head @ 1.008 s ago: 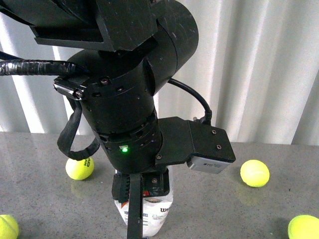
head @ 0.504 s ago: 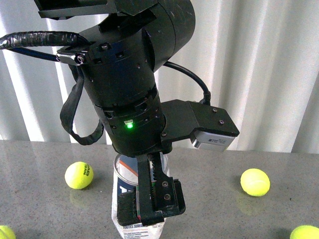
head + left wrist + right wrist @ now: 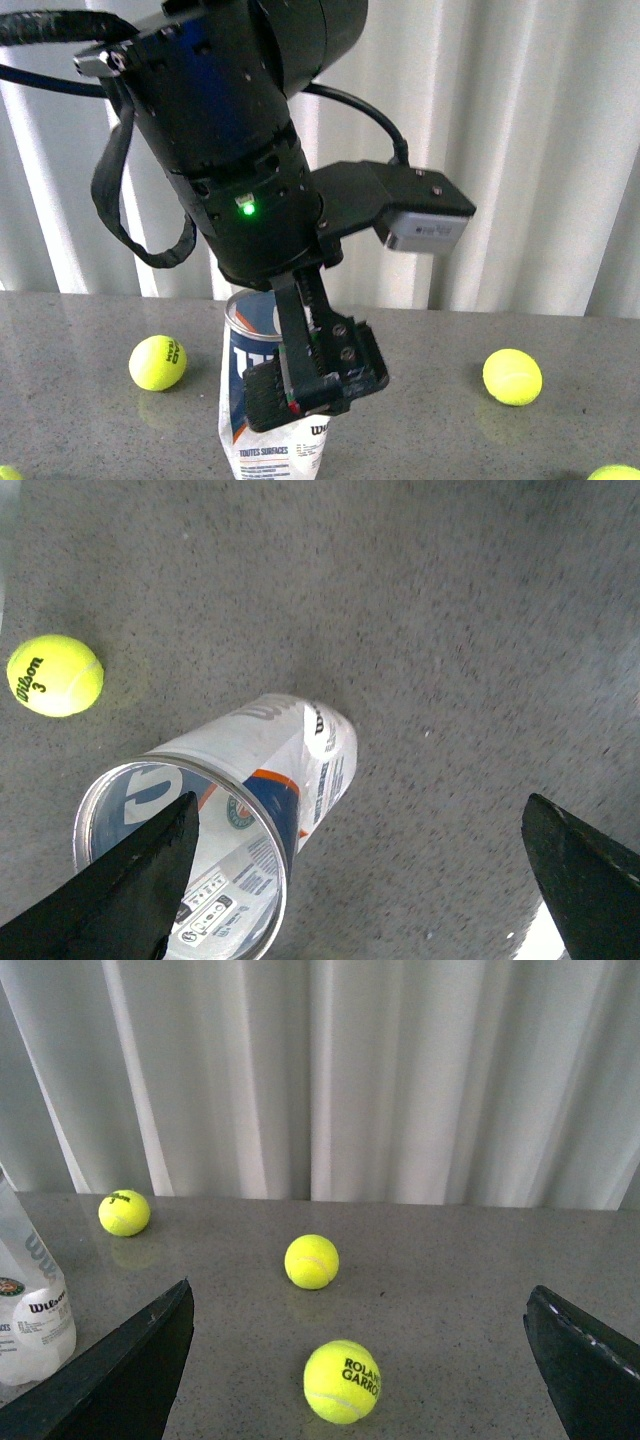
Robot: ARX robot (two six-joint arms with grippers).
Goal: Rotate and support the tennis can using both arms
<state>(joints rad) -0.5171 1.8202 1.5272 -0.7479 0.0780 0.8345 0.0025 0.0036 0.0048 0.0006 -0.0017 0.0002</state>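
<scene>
Front view: your left gripper [image 3: 315,375] is hanging over the tennis can [image 3: 262,400], which is standing open end up on the desk [image 3: 90,420]; whether a finger is touching it, I cannot tell. A ball [image 3: 158,362] is lying beside it.

Left wrist view: the fingers [image 3: 130,885] are spread wide and holding nothing, one overlapping the silver rim [image 3: 180,780]. A careless closing risks tipping the can.

Right wrist view: your right gripper [image 3: 360,1360] is released and empty, with the can [image 3: 30,1310] well off to one side, so no support is ready.
</scene>
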